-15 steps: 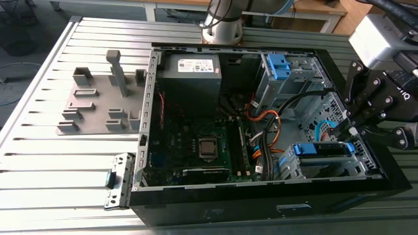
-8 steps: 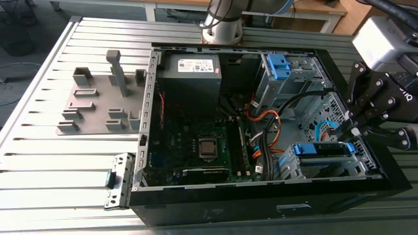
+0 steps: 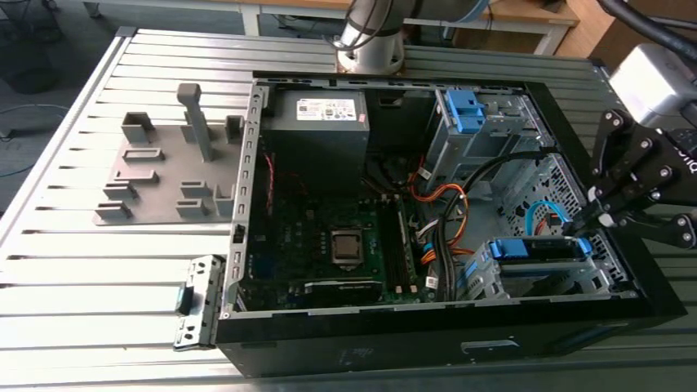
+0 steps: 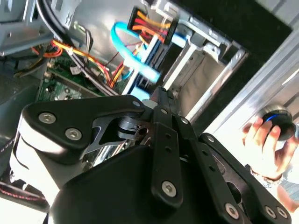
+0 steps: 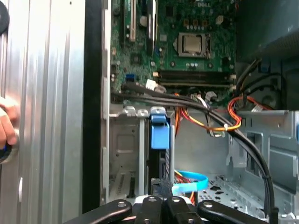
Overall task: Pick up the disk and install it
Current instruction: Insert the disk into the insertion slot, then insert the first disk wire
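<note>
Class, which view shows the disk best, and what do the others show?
The exterior view: the disk sits in the drive cage, only its upper edge and blue rails showing. The first wrist view gives the disk edge-on; the second wrist view, a strip of blue rail.

Disk (image 3: 534,250) sits in the drive cage (image 3: 597,282), so only its upper edge & blue rails show; face hidden. Arm (image 3: 654,65) cut off at exterior view's right edge, its base (image 3: 370,37) at the top edge. In second wrist view the gripper (image 4: 159,95) body blocks much of the circuit board (image 4: 58,84); blue cable (image 4: 133,53) is blurred. Hand (image 4: 264,140) partly out of pic, on a round thing (image 4: 279,122), can't tell what. In first wrist view a hand (image 5: 5,126) is a blurred sliver at pic edge.
</note>
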{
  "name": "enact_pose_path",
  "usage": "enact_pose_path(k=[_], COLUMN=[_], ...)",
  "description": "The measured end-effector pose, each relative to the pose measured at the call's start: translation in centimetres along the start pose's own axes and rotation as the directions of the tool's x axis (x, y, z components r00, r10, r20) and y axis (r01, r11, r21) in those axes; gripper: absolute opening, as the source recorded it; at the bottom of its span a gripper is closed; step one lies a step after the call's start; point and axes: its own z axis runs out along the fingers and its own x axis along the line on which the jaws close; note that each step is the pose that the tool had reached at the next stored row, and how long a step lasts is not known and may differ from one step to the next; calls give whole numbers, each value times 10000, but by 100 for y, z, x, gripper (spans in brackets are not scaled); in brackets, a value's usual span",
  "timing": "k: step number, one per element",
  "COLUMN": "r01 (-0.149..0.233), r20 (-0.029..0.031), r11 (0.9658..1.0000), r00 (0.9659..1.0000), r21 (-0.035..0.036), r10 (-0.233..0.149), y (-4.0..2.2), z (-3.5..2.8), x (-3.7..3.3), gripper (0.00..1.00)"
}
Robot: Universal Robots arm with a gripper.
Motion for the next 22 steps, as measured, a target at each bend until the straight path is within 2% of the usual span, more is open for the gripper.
enact_pose_path(k=[6,9,22], r01=[0,-3,-3], r20=[0,0,0], r11=[10000,10000,10000], r00=[10000,10000,10000], r21=[-34,-53,-55], r10=[0,3,3], y=[-228,-292,-304], z=[48,72,76], x=[-44,-54,-56], gripper=[11,11,11])
